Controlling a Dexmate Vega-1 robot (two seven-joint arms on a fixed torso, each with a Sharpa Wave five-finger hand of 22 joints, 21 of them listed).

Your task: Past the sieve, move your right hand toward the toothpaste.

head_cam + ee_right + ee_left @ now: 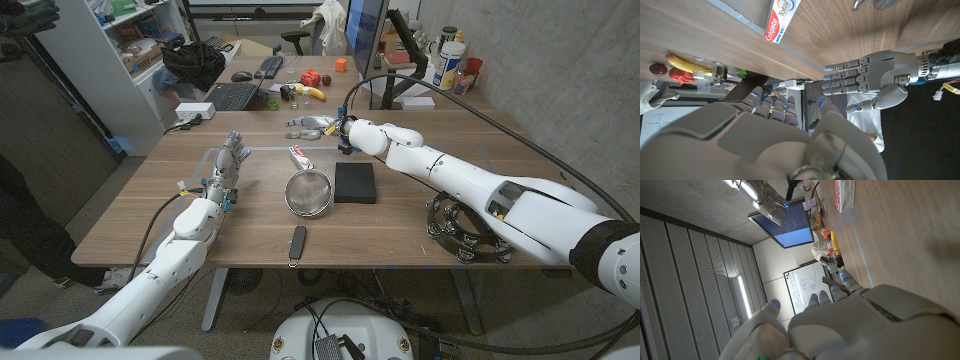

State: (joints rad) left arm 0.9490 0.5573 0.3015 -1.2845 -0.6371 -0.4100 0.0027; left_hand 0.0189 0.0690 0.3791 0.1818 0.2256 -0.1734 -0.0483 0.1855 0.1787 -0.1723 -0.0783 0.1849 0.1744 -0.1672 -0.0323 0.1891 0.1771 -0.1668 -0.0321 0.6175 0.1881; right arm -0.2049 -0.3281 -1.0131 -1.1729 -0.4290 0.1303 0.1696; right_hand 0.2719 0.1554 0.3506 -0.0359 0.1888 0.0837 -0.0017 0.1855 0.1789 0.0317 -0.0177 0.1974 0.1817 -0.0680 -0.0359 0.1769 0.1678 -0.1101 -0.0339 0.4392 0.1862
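Observation:
The toothpaste (299,155), a red and white Colgate box (781,20), lies on the wooden table beyond the metal sieve (308,192). Past the sieve, my right hand (314,125) hovers near the table's far edge, just beyond the toothpaste, with its fingers stretched out and nothing in them. Its back fills the foreground of the right wrist view (770,135). To the left of the sieve, my left hand (225,168) is over the table with straight fingers and holds nothing; it also shows in the right wrist view (875,82). The toothpaste's end (845,194) appears in the left wrist view.
A black square block (355,182) lies right of the sieve. A slim black object (297,243) sits near the front edge, and a tambourine (460,228) lies under my right forearm. A second table behind holds a keyboard (232,97), a banana (314,92) and small items.

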